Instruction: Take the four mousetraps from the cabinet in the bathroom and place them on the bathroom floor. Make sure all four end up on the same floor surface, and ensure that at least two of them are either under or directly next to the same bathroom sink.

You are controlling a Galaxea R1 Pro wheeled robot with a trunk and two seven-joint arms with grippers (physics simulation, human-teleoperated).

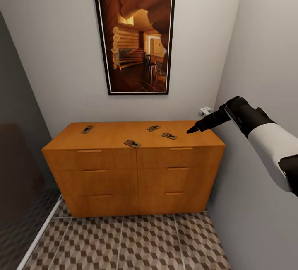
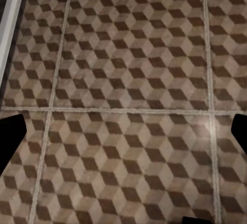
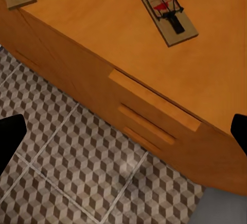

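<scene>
Nothing is placed yet: all four mousetraps (image 1: 169,136) lie on top of the cabinet (image 1: 134,170), one by its left end, one at the front edge, two toward the right. The right hand (image 1: 193,129) hovers beside those two, fingers spread, empty. The left hand's fingertips (image 2: 11,140) sit wide apart over the bathroom floor (image 1: 124,243). A framed picture (image 1: 134,36) hangs above the cabinet.

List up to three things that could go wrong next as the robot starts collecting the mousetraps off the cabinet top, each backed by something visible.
1. The mousetraps lie flat; the nearest one may slide across the cabinet rather than lift when the right gripper closes.
2. The front mousetrap sits at the top's front edge, so a nudge could drop it onto the bathroom floor.
3. The right arm reaches along the side wall, leaving little room; the far-left mousetrap may be hard to reach.
</scene>
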